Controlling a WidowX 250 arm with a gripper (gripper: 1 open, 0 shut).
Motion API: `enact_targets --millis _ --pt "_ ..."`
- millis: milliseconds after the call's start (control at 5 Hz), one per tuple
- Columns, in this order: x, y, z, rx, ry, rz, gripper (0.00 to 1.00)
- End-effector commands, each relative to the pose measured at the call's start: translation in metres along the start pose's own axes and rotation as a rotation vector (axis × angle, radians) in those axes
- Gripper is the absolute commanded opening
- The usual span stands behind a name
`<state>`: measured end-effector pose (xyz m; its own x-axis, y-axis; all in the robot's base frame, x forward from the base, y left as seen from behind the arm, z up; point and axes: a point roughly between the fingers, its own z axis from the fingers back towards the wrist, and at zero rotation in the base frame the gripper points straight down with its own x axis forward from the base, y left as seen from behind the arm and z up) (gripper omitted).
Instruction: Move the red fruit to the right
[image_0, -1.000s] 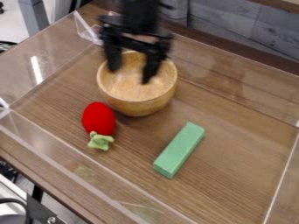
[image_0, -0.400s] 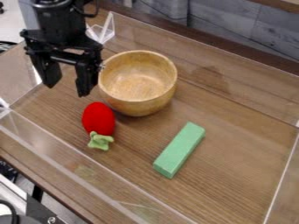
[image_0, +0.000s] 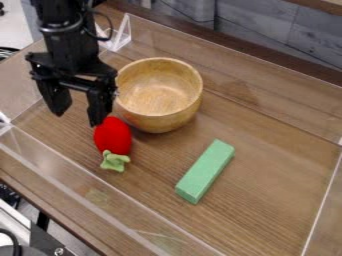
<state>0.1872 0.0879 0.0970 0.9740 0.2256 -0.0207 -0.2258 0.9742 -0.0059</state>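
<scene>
A black claw (image_0: 75, 102), its fingers spread apart and empty, hangs at the left of a wooden table (image_0: 267, 125), just above and left of the red fruit (image_0: 112, 134). The fruit lies before a wooden bowl (image_0: 158, 94); a green block (image_0: 206, 170) rests farther right.
</scene>
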Motion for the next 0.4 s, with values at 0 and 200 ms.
enact_targets --millis 0,200 --pt "0.006 -0.004 -0.009 0.006 -0.028 -0.002 1.00" --pt "0.010 -0.009 -0.022 0.000 -0.038 0.043 1.00"
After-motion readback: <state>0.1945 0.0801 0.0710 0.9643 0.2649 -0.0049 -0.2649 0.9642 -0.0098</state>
